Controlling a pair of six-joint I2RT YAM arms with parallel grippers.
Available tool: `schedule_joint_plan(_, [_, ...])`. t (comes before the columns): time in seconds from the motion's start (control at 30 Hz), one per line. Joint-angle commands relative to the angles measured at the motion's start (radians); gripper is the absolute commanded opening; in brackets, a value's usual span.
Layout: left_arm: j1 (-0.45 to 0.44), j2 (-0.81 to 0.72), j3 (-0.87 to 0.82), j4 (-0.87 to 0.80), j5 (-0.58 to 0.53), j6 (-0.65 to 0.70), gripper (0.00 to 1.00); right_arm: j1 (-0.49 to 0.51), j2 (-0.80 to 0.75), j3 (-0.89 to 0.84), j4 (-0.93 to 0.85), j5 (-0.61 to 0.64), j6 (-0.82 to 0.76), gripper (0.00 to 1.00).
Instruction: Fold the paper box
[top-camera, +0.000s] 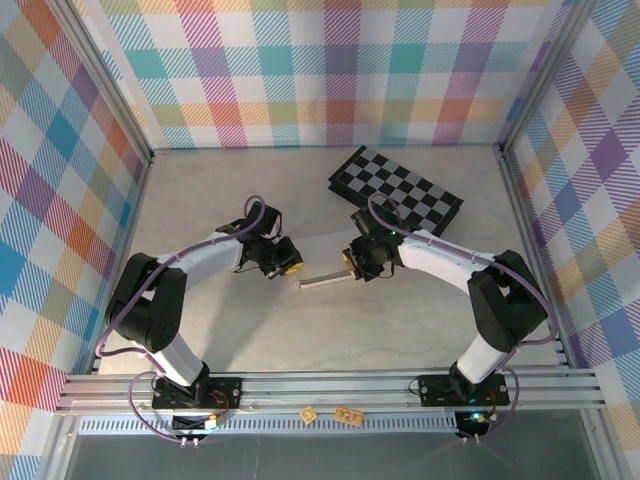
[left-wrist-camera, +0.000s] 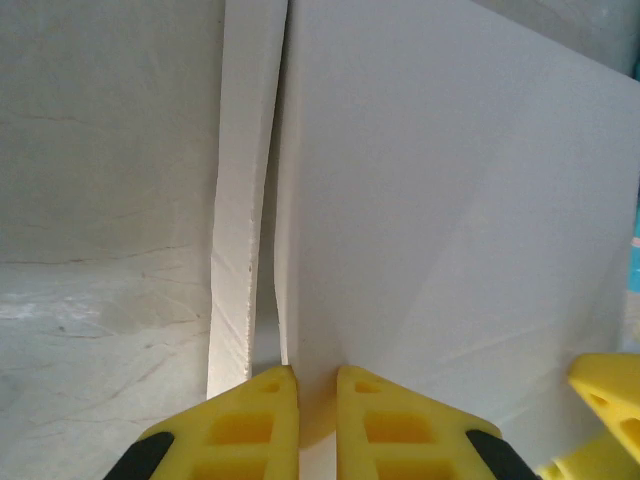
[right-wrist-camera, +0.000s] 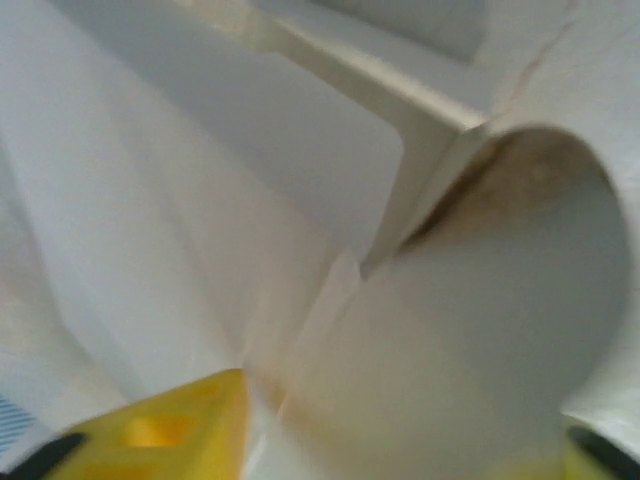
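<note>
between the two grippers, near the middle of the table (top-camera: 250, 340), lies one paper box (top-camera: 320, 252), white and partly raised, with a narrow strip of it showing at its near edge. one black-and-grey checkered board (top-camera: 395, 190) sits behind it toward the far right, one corner close to the right arm. two small tan tags (top-camera: 310, 413) rest on the front rail between the two arm bases.

the left gripper (top-camera: 283, 265) meets the box's left edge. in the left wrist view its yellow fingers (left-wrist-camera: 265, 420) are nearly together, pinching a thin upright panel, while a separate long flap (left-wrist-camera: 240, 200) stands just left of that panel with a slim gap between them. the right gripper (top-camera: 352, 262) is at the box's right edge. in the right wrist view a curled flap (right-wrist-camera: 480, 330) fills the space between its widely spaced fingers (right-wrist-camera: 160, 435), and i cannot tell whether they press on it.

bare tabletop stretches wide behind the left arm and along the near side in front of both grippers. plaid walls close in the left, far and right sides.
</note>
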Motion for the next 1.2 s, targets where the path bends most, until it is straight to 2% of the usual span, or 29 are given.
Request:
schedule_joint_plan(0.0, [-0.003, 0.022, 0.006, -0.104, -0.043, 0.071, 0.12, -0.03, -0.079, 0.107, -0.196, 0.013, -0.229, 0.56])
schedule_joint_plan(0.07, [-0.003, 0.024, 0.015, -0.114, -0.048, 0.083, 0.12, -0.06, -0.115, 0.151, -0.26, -0.002, -0.35, 0.62])
schedule_joint_plan(0.23, [0.001, 0.034, 0.036, -0.121, -0.046, 0.095, 0.12, -0.164, -0.157, 0.196, -0.33, -0.079, -0.594, 0.64])
schedule_joint_plan(0.37, [0.003, 0.044, 0.053, -0.121, -0.04, 0.1, 0.12, -0.257, -0.042, 0.229, -0.323, -0.156, -0.839, 0.58])
schedule_joint_plan(0.47, [0.004, 0.05, 0.063, -0.125, -0.038, 0.104, 0.12, -0.269, 0.09, 0.281, -0.342, -0.206, -0.976, 0.51])
schedule_joint_plan(0.63, [0.006, 0.059, 0.07, -0.131, -0.037, 0.108, 0.12, -0.269, 0.189, 0.297, -0.308, -0.25, -1.03, 0.49])
schedule_joint_plan(0.8, [0.007, 0.075, 0.096, -0.165, -0.049, 0.132, 0.12, -0.266, 0.252, 0.298, -0.274, -0.287, -1.03, 0.41])
schedule_joint_plan(0.87, [0.007, 0.078, 0.117, -0.197, -0.062, 0.152, 0.17, -0.265, 0.258, 0.298, -0.286, -0.269, -1.04, 0.41])
schedule_joint_plan(1.0, [0.014, 0.086, 0.13, -0.213, -0.057, 0.166, 0.17, -0.266, 0.266, 0.277, -0.305, -0.232, -1.074, 0.46])
schedule_joint_plan(1.17, [0.014, 0.092, 0.133, -0.216, -0.052, 0.168, 0.19, -0.264, 0.259, 0.223, -0.227, -0.276, -1.085, 0.47])
